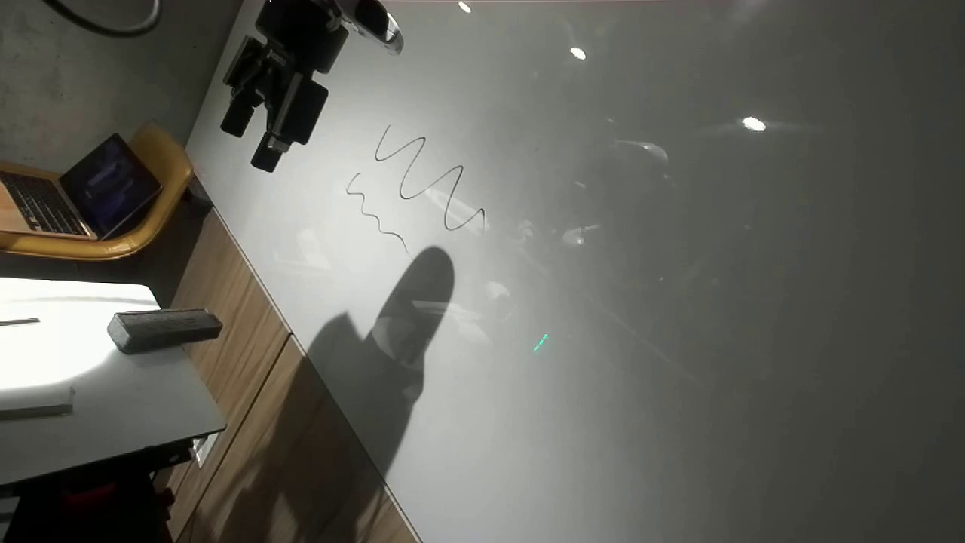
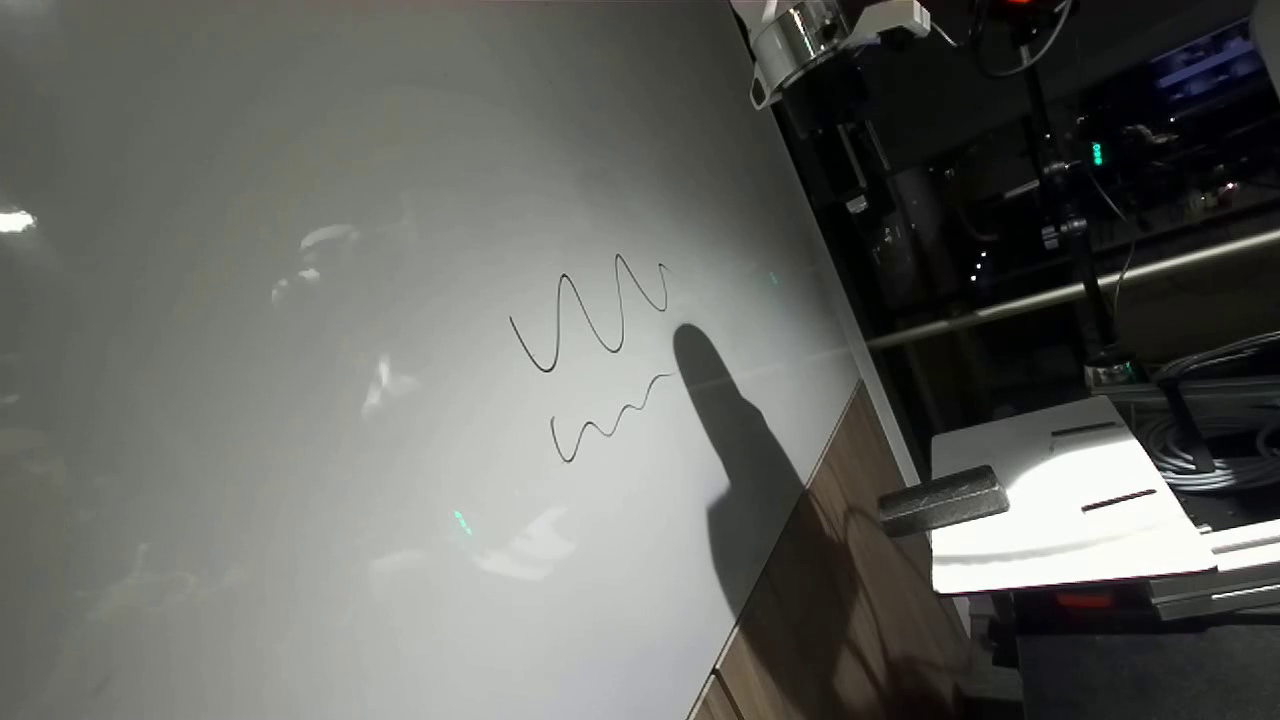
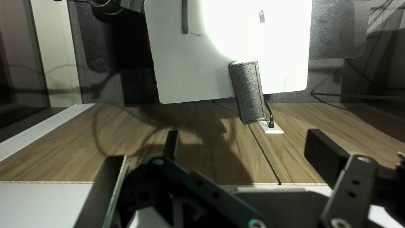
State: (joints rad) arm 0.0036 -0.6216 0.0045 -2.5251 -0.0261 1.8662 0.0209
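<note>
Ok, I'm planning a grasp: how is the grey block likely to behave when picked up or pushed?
The grey block probably keeps its shape, judging by its straight edges. Its flat faces make rolling unlikely. One end overhangs the white tabletop, so a push outward could tip it off.

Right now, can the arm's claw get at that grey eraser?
Probably yes: the claw is open, and nothing visible blocks the way to the eraser, whose end sticks out past the white tabletop. The claw would need to come down.
</note>
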